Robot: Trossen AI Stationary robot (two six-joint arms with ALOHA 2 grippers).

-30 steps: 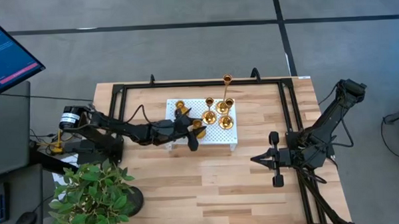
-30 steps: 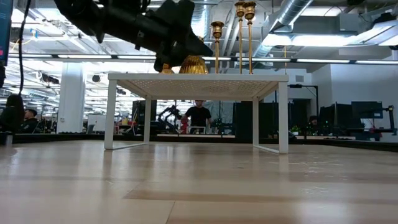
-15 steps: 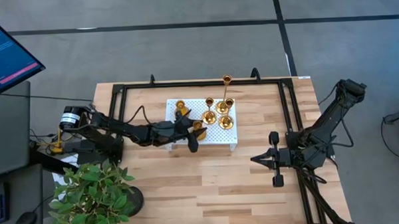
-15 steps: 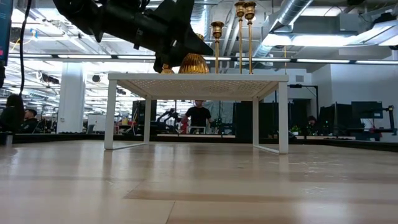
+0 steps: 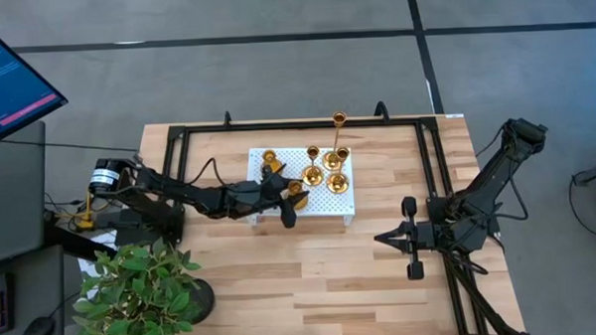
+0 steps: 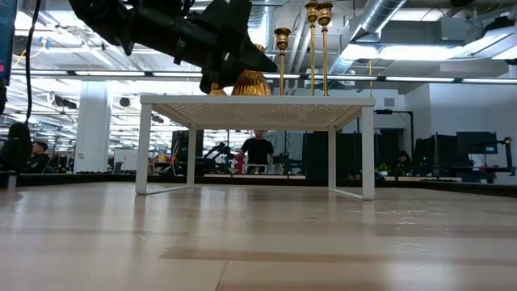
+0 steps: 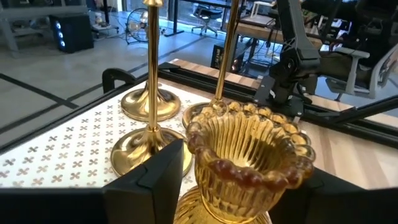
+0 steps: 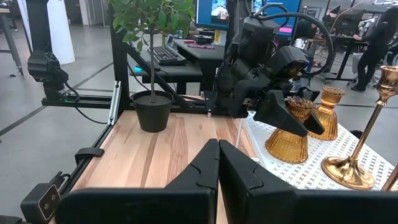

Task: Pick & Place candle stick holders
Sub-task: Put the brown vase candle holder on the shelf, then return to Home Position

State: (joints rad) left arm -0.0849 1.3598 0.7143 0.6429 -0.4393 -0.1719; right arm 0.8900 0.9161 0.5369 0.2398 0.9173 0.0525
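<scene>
Ribbed gold candle stick holder [image 7: 249,155] between left end effector [image 7: 239,180] fingers.

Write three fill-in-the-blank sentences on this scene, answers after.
1. The left pincer sits around a ribbed amber ____.
2. The gold holders stand on a white perforated ____.
3. The right pincer, away from the plant, has its fingers ____.

Answers: candle holder; tray; shut

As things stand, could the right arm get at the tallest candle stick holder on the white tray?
Probably yes. The right gripper is held shut above the table, clear of the white tray. The tallest candle stick holder stands on the tray's far right side, with the left gripper busy on the other side.
</scene>
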